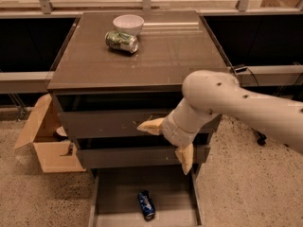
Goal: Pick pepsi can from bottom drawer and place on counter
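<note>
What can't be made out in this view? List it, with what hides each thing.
- The bottom drawer: its near end is cut off by the lower edge of the camera view.
- The pepsi can, lying on the drawer floor: its print is too small to read.
- The upper drawer fronts: their right part is hidden behind the gripper, jaws spread, and the arm.
- The cardboard box: its own wall hides most of the inside.

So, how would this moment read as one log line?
gripper open above bottom drawer | pepsi can lying inside, ungrasped
</note>
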